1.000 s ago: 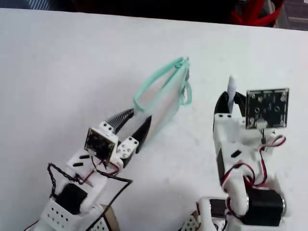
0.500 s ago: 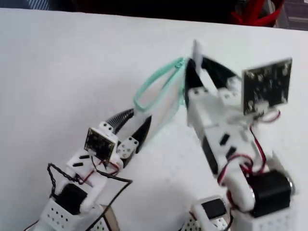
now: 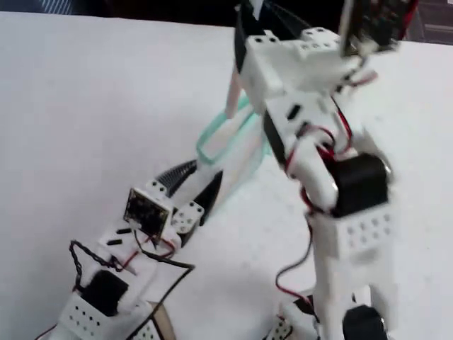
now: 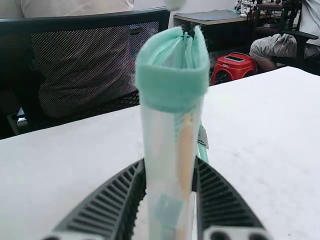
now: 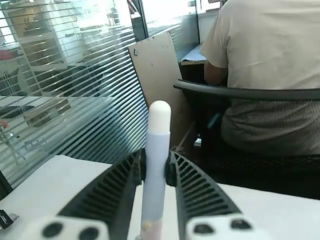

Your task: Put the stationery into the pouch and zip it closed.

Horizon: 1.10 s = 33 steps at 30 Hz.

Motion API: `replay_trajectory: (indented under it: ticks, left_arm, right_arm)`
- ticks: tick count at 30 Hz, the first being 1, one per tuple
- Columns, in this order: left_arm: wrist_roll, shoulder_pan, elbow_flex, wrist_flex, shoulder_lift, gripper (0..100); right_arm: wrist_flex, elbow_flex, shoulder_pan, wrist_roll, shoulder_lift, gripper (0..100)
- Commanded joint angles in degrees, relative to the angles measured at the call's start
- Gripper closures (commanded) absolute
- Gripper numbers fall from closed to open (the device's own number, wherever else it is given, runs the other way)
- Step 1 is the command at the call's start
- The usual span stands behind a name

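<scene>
The left gripper (image 4: 169, 167) is clamping the clear pouch (image 4: 172, 90) on the table (image 3: 85, 85), with its green zip mouth gaping open. The right gripper (image 5: 155, 160) is clamping a white pen (image 5: 159, 120) upright near that mouth. The writing on the pouch tag (image 4: 202, 136) is illegible.

Teal-rimmed pouch (image 3: 237, 164) on white table (image 3: 85, 92)

Clear pouch (image 3: 237, 159) with a mint-green zip rim lies mid-table, mouth gaping toward 1 o'clock, and a tan stick (image 4: 185, 145) shows through its wall. White pen (image 3: 232, 95) hangs nearly upright, lower end at the mouth's 12 o'clock rim.
</scene>
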Motion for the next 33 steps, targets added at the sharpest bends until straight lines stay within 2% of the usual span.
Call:
replay_trajectory:
  ticks: [1,8,18,24,27,33]
  left_arm:
    - [-0.1,-0.7,-0.5,0.2,0.2,85]
    - [-0.2,-0.7,-0.7,0.1,0.2,85]
    - [-0.1,-3.3,-0.4,-1.5,0.2,85]
    - [-0.1,-3.3,-0.4,-1.5,0.2,85]
    - [-0.1,-3.3,-0.4,-1.5,0.2,85]
    - [-0.1,-3.3,-0.3,-1.5,0.2,85]
  right_arm:
    - [-1.7,0.1,0.0,-3.7,0.7,98.1]
    - [-2.9,12.9,0.0,-3.8,-4.0,98.1]
    - [-7.1,36.0,-0.6,-3.2,-23.3,98.1]
    - [-5.9,40.4,-4.0,6.0,-23.9,98.1]
    - [-4.4,40.4,-5.8,7.6,-24.2,98.1]
    - [-5.1,40.4,-5.0,8.1,-23.9,98.1]
